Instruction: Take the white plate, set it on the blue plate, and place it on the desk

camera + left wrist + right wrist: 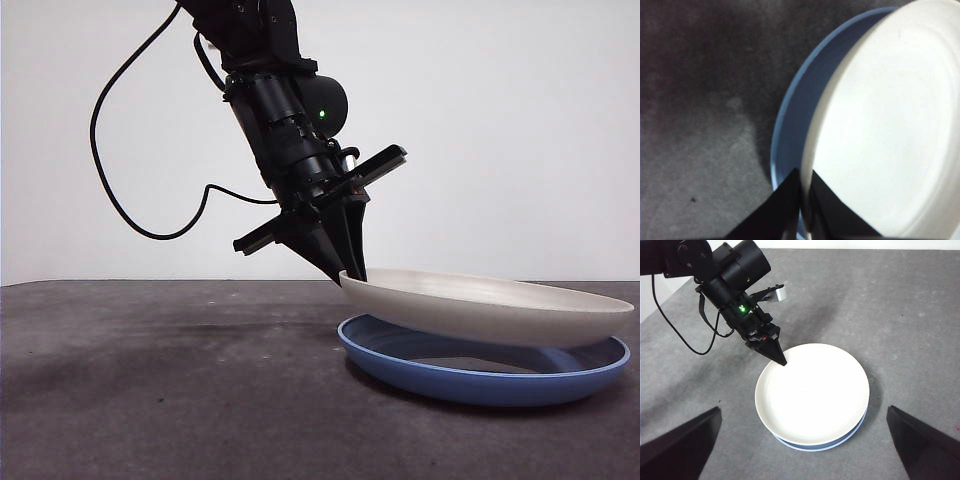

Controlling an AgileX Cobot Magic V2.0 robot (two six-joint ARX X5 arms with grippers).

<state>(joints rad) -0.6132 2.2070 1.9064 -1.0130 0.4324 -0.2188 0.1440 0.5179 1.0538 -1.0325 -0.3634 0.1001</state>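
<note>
The white plate (490, 305) (890, 130) (812, 395) lies tilted over the blue plate (480, 375) (795, 110) (810, 445). Its left rim is lifted and its right side is also above the blue one. My left gripper (350, 272) (802, 200) (782, 362) comes down from the upper left and is shut on the white plate's left rim. The blue plate sits flat on the desk (150, 380), showing only as a crescent under the white one. My right gripper (804, 412) hangs high above both plates, open and holding nothing.
The left arm's black cable (120, 190) loops down at the left, above the tabletop. The desk's far edge meets a white wall (520, 120).
</note>
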